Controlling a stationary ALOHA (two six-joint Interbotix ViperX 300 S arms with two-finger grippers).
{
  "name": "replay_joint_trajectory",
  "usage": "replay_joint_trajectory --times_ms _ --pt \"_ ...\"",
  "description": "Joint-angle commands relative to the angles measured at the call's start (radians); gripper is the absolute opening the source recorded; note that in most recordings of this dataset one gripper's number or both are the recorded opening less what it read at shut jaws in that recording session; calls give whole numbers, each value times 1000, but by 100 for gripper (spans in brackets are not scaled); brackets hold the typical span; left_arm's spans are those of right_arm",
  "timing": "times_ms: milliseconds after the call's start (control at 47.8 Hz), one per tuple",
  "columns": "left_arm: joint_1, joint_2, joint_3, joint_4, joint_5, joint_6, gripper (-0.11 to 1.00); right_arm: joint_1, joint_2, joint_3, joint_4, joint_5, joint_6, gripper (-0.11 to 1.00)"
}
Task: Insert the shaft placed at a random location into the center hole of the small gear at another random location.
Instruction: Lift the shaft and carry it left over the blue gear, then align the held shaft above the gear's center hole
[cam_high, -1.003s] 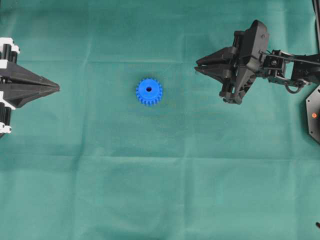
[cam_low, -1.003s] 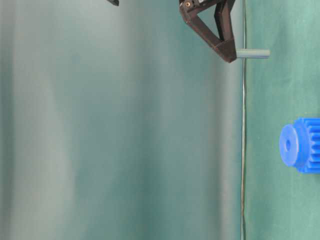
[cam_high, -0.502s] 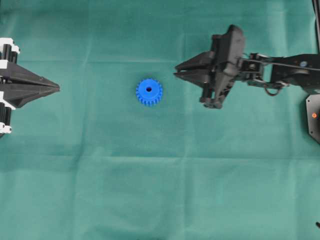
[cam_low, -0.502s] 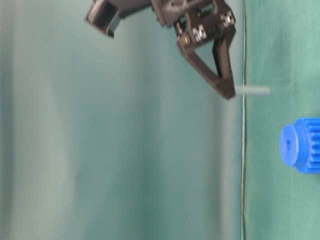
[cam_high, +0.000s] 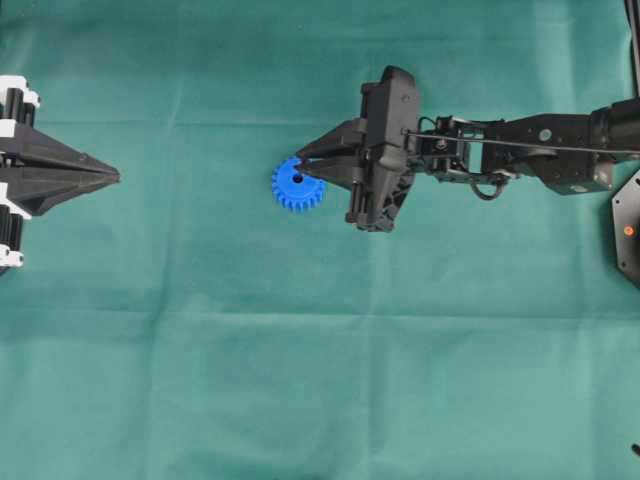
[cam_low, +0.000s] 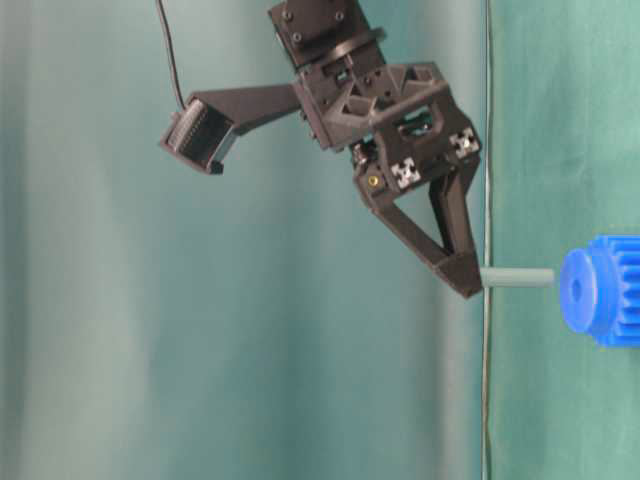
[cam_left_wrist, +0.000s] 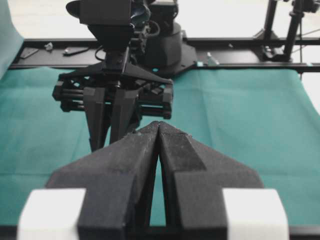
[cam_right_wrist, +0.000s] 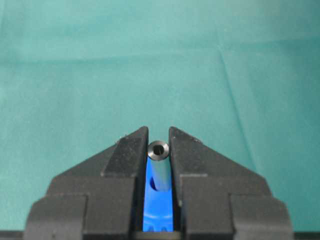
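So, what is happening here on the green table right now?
The right tool is shut on the shaft, a small grey pin, and holds it right at the blue small gear, which lies on the green cloth. In the table-level view the pin's tip is at the gear's hub, a little to the side of the center hole, not visibly inside it. The left tool is shut and waits at the side, holding nothing.

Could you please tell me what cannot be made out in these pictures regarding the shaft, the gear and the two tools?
- Shaft: hidden in the overhead view under the right tool.
- Small gear: cut off by the right edge in the table-level view; mostly hidden between the fingers in the right wrist view.
- Left tool: body cut off by the overhead view's left edge.
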Motion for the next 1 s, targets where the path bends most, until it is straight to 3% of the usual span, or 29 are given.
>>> replay_joint_trajectory --times_ms 0,982 --pt "-2 8 -14 3 -6 -2 0 3 -11 -28 -3 -2 -12 12" --pt "-2 9 -14 3 -5 -3 0 3 41 -40 -3 -17 -14 12"
